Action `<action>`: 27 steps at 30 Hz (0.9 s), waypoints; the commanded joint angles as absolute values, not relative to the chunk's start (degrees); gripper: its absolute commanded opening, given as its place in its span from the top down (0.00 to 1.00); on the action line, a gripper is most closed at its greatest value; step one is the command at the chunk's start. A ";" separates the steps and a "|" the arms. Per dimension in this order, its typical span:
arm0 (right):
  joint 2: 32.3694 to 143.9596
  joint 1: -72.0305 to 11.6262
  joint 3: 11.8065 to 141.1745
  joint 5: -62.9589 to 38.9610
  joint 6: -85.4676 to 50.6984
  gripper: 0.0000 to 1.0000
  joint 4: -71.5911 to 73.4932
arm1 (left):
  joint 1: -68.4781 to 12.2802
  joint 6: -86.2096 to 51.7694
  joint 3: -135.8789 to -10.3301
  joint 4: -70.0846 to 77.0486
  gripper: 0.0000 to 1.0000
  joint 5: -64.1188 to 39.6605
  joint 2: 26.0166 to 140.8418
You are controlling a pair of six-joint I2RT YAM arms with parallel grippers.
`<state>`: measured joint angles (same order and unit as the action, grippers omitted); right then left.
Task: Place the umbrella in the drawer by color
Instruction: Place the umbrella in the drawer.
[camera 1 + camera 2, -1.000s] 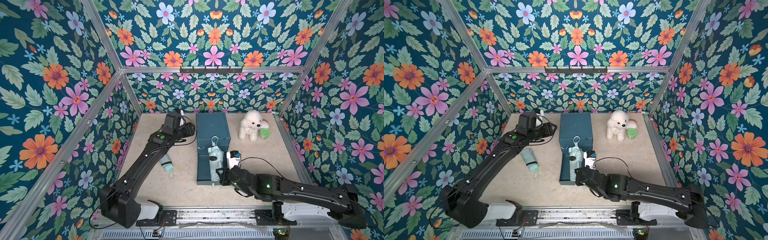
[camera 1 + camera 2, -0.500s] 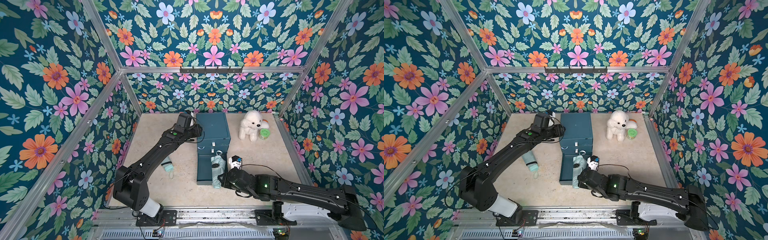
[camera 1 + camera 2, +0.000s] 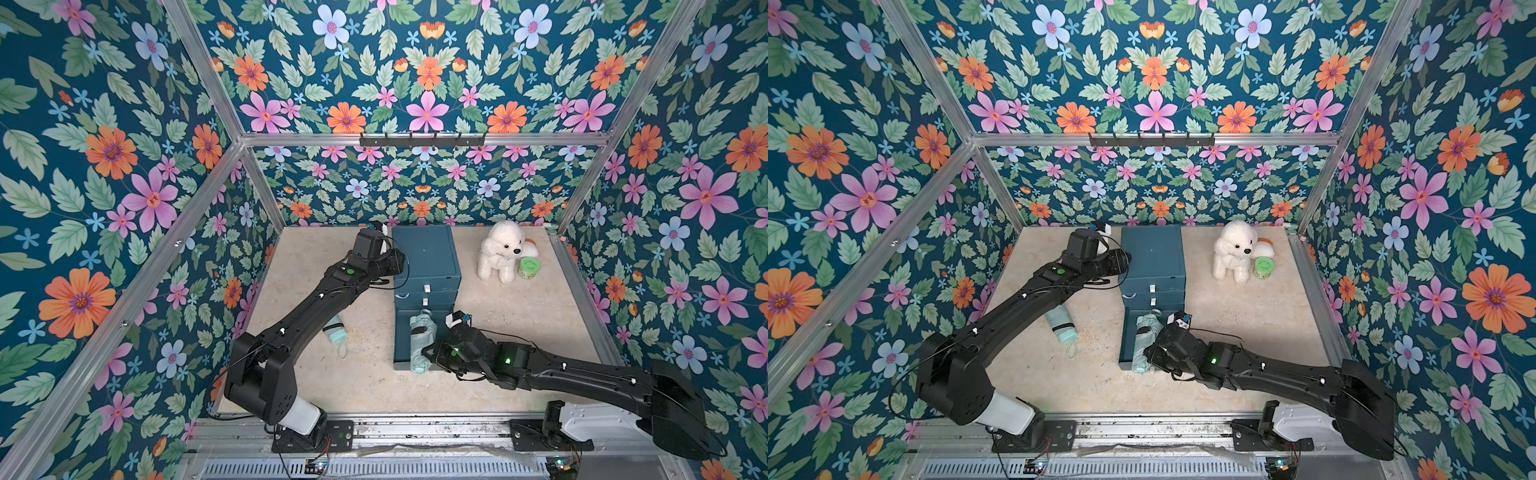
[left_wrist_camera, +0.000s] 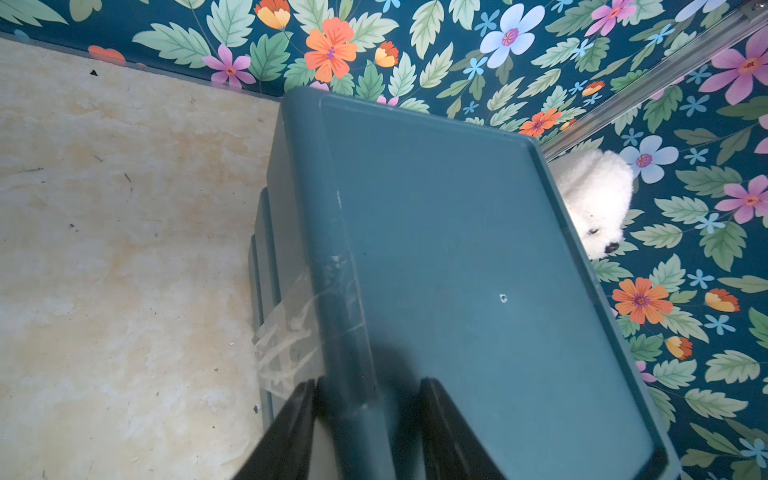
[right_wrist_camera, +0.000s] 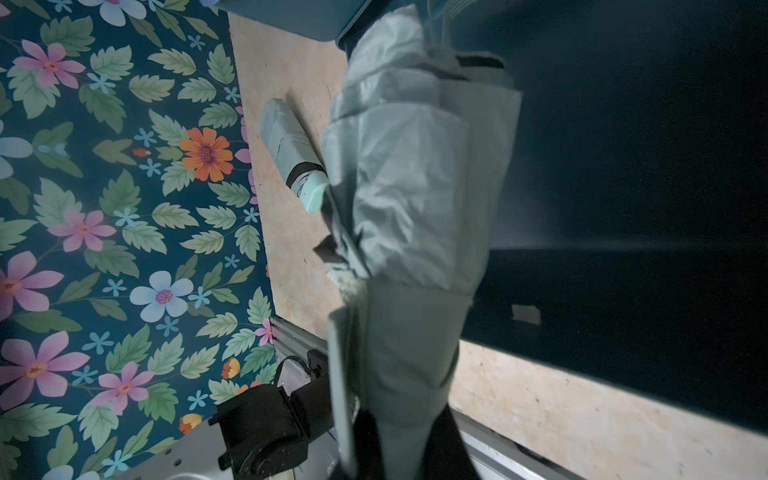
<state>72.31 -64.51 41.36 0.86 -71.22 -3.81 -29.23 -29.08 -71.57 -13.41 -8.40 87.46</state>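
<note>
From above, in both top views, the teal cabinet [image 3: 424, 253] [image 3: 1152, 249] stands at the back of the pale table [image 3: 374, 382] with its bottom drawer [image 3: 400, 345] [image 3: 1125, 345] pulled out toward the arms. The pale green folded umbrella [image 3: 419, 332] [image 3: 1144, 332] lies lengthwise over that drawer's left part, one end near the cabinet front, the other poking past the drawer's front rim. The right gripper [image 3: 428, 352] [image 3: 1150, 351] is clamped on it from the side; whether the umbrella touches the drawer floor I cannot tell. A second umbrella [image 3: 334, 330] [image 3: 1061, 324] of the same colour lies on the table left of the cabinet, half under the left arm. The left gripper [image 3: 397, 264] [image 3: 1123, 262] sits at the cabinet's upper left edge. A white plush dog [image 3: 500, 251] [image 3: 1231, 251] and a green-lidded jar [image 3: 528, 268] [image 3: 1262, 266] stand just right of the cabinet. In the left wrist view the left gripper [image 4: 368, 384] has its black fingers [image 4: 291, 428] spread apart, straddling the rim of the cabinet [image 4: 478, 270], one outside the side wall and one over the top. Clear tape [image 4: 291, 332] clings to that side, and the plush dog [image 4: 594, 199] peeks past the far edge. In the right wrist view the umbrella [image 5: 415, 187] fills the middle, pinched at its narrow end in the right gripper [image 5: 399, 449], with the dark drawer [image 5: 623, 291] beside it and the second umbrella [image 5: 291, 145] on the table beyond.
</note>
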 commanded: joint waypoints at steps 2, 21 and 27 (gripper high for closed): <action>76.46 -62.83 43.46 -0.42 -71.18 1.00 3.38 | -29.18 -26.78 -70.62 -21.11 0.56 -6.68 88.20; 86.16 -62.00 46.67 3.69 -67.78 1.00 7.18 | -29.27 -26.02 -70.31 -21.01 0.58 -7.21 88.57; 88.23 -61.96 45.72 3.48 -67.49 1.00 8.48 | -29.27 -25.93 -70.21 -21.04 0.59 -7.38 88.60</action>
